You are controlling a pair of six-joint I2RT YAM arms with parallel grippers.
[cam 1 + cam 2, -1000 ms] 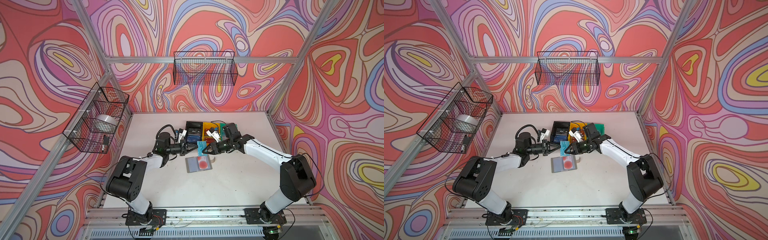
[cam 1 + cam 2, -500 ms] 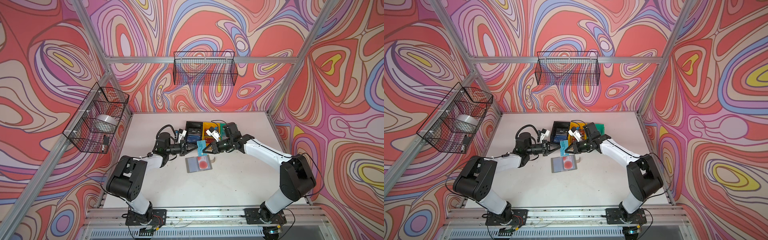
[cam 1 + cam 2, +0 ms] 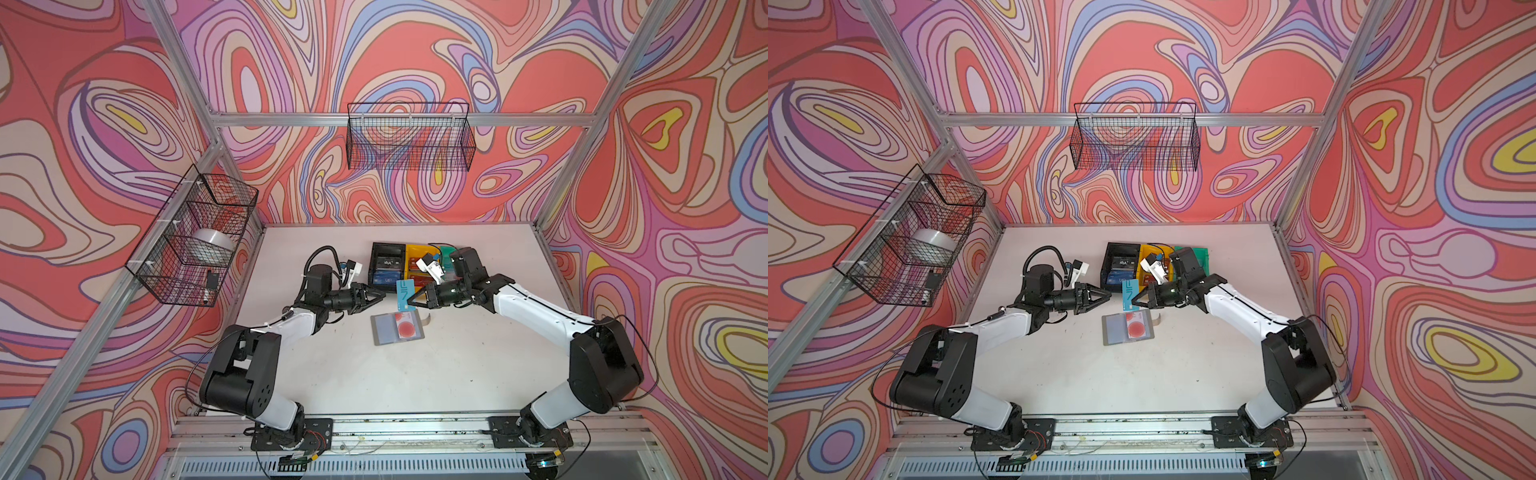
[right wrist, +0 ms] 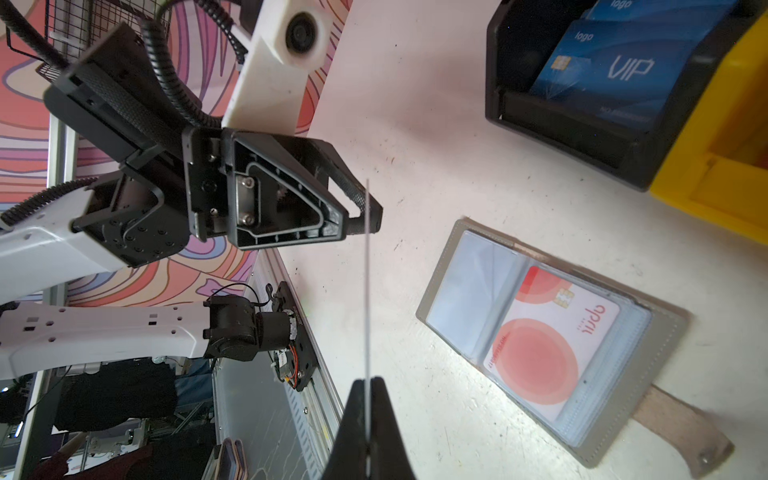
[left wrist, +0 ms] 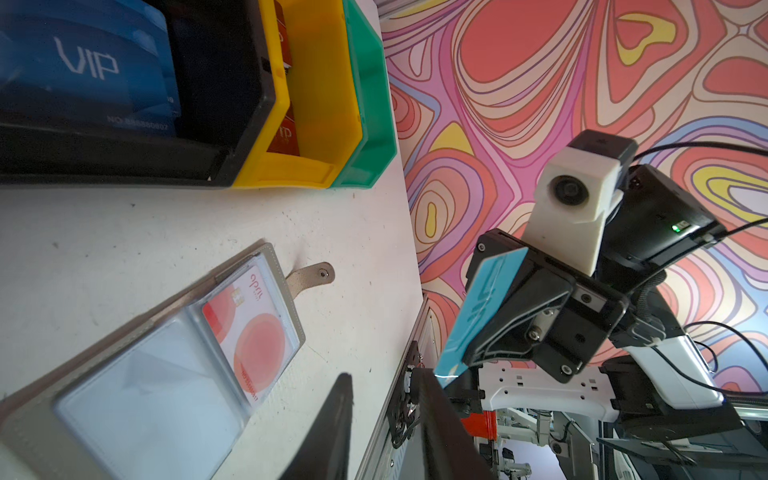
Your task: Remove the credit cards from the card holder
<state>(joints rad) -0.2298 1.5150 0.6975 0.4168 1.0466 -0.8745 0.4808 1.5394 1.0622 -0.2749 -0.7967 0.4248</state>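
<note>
Your right fingers (image 4: 353,419) pinch a light blue credit card (image 3: 404,293) just beyond the open card holder (image 3: 384,329), your left fingers (image 5: 328,424) parted just left of it.

Both top views are looking down from high over the whole counter (image 3: 374,386); the wrist views are facing each other up close, both taking in the card holder (image 5: 29,432).
</note>
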